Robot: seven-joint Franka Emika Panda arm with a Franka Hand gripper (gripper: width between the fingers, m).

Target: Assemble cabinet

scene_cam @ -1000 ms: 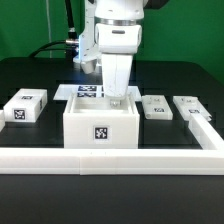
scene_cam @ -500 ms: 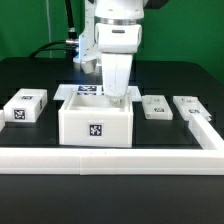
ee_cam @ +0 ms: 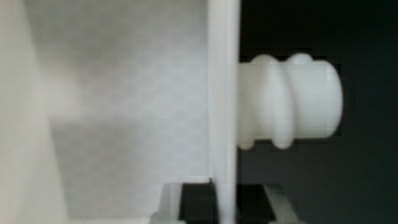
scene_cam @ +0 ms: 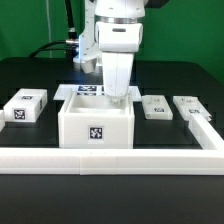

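The cabinet [scene_cam: 96,130] is an open-topped white box with a marker tag on its front, in the middle of the black table. My gripper [scene_cam: 117,98] reaches down onto its far wall, near the exterior view's right corner. In the wrist view the thin white wall [ee_cam: 222,90] runs between my two dark fingers [ee_cam: 196,202], which close on it from both sides around the gripper's midpoint [ee_cam: 226,200]. A ribbed white peg [ee_cam: 294,102] sticks out from the wall's outer face. The box's inside is pale and holds nothing visible.
A tagged white block [scene_cam: 24,106] lies at the exterior view's left. Two smaller tagged pieces [scene_cam: 154,106] [scene_cam: 189,104] lie at the right. The long low white rail [scene_cam: 110,160] runs along the front and turns up the right. The marker board [scene_cam: 86,91] lies behind the box.
The cabinet has slid a little toward the exterior view's left with my gripper on its far wall; most of the shift came in the first half second.
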